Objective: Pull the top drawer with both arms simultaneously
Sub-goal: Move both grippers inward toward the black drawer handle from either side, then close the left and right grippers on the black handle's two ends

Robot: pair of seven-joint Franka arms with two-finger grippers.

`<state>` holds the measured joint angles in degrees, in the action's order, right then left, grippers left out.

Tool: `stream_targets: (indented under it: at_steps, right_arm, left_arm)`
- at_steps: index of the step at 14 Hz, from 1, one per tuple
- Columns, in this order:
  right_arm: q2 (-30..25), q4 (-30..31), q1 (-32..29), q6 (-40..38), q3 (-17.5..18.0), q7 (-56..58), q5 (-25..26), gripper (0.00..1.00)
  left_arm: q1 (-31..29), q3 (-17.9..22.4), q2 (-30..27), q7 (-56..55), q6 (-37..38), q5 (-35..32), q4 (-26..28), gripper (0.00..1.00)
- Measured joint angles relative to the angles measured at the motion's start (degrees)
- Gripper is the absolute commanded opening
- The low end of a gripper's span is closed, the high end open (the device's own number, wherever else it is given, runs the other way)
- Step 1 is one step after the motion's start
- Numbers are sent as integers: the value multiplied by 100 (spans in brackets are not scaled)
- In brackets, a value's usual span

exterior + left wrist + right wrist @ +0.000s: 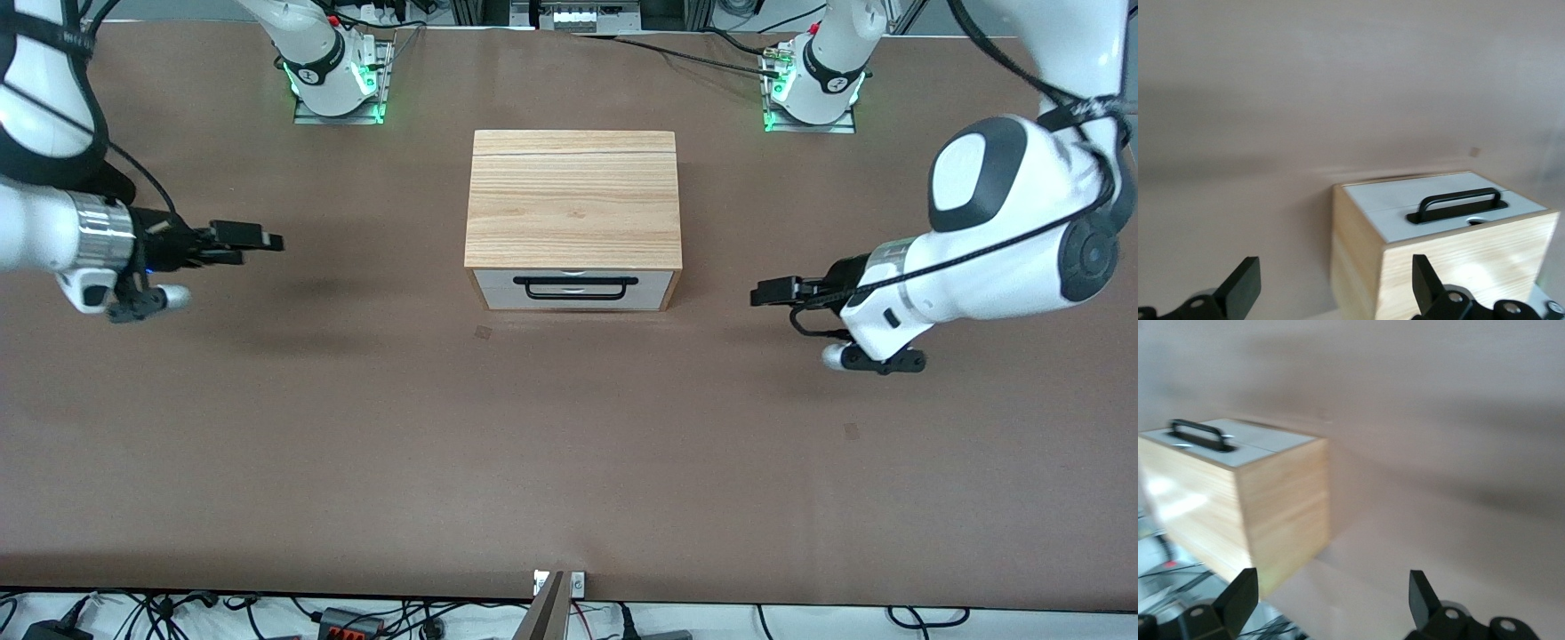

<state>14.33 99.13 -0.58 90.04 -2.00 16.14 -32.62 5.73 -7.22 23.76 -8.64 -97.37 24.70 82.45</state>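
A wide brown table (569,444) is filling the scene, with cables trailing along its edge nearest the front camera and the two arm bases glowing green along its farthest edge. Midway between the table's two ends, the light-wood cabinet (573,197) is sitting with its white front facing the front camera. The top drawer (573,286) is lying closed, flush in that front, its black bar handle (576,288) untouched. The left gripper (775,291) is hanging over bare table toward the left arm's end, level with the drawer front, its fingers (1243,288) spread wide. The right gripper (258,238) is hanging over the right arm's end, well apart from the cabinet, fingers (1241,598) likewise spread; both wrist views are somewhat blurred, so finer detail is unclear.
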Motion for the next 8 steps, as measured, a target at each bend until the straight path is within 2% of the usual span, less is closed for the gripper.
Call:
stream_targets:
  at_steps: [5,8]
  right_arm:
    - [1011,19,60,8,8,1479,-1894,100]
    - [1582,43,345,218,24,2439,-2929,100]
  left_arm:
    - [17,-96,812,1556,-193,1417,54,100]
    - [23,-156,1287,2318,-287,2240,83,100]
